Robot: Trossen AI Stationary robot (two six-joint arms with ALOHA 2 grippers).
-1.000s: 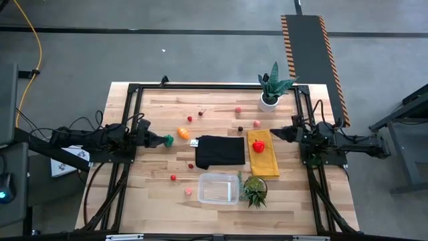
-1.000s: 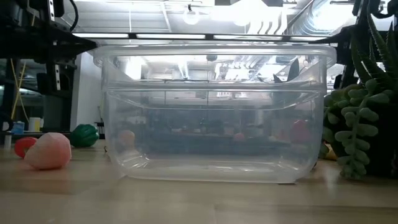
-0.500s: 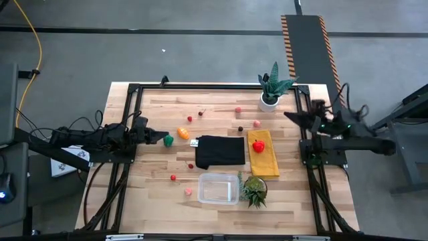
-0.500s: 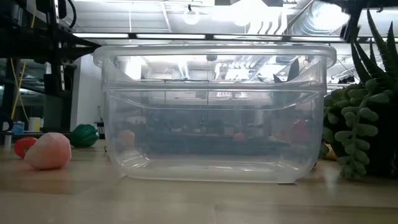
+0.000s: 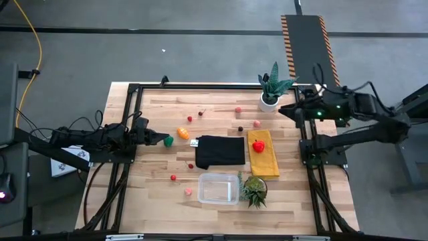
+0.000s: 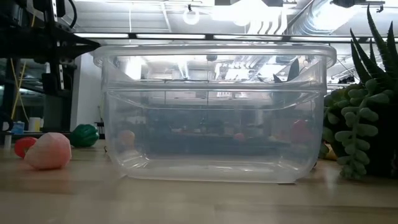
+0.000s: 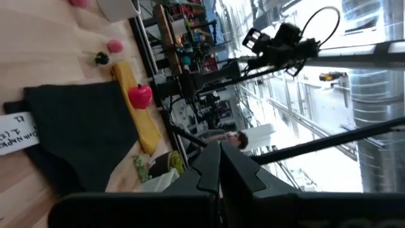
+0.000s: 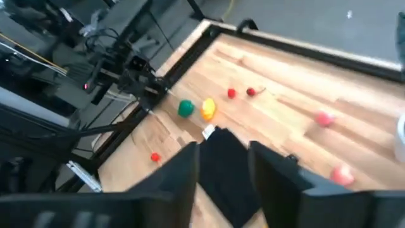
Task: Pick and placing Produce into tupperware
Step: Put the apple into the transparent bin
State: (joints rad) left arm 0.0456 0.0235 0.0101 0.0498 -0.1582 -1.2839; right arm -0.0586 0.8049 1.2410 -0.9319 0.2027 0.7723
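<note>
Near the table's front edge stands the tupperware (image 5: pixel 219 188), clear and empty, beside a spiky potted plant (image 5: pixel 254 191); the low view looks straight through its walls, with a pink berry (image 6: pixel 48 151), a tiny red berry (image 6: pixel 22 146) and the green produce (image 6: pixel 84 135) at one side, while the high view alone lays out the whole table (image 5: pixel 160 110). From above the produce counts as one larger red piece (image 5: pixel 258 145) lying on a yellow cloth (image 5: pixel 265 161), one orange piece (image 5: pixel 182 133), one green piece, and eight small berries scattered round a black cloth (image 5: pixel 220 151). A second plant in a white pot (image 5: pixel 269 100) stands near the far right corner. The left claw (image 5: pixel 162 138) hangs well above the table at the left edge, its fingers pressed together on nothing, tip above and beside the green piece and well apart from the tupperware. The right claw (image 5: pixel 283 110) hangs above the right edge beside the white pot; its wrist view shows the two fingers (image 8: pixel 181 170) parted with nothing between them, the produce far off.
</note>
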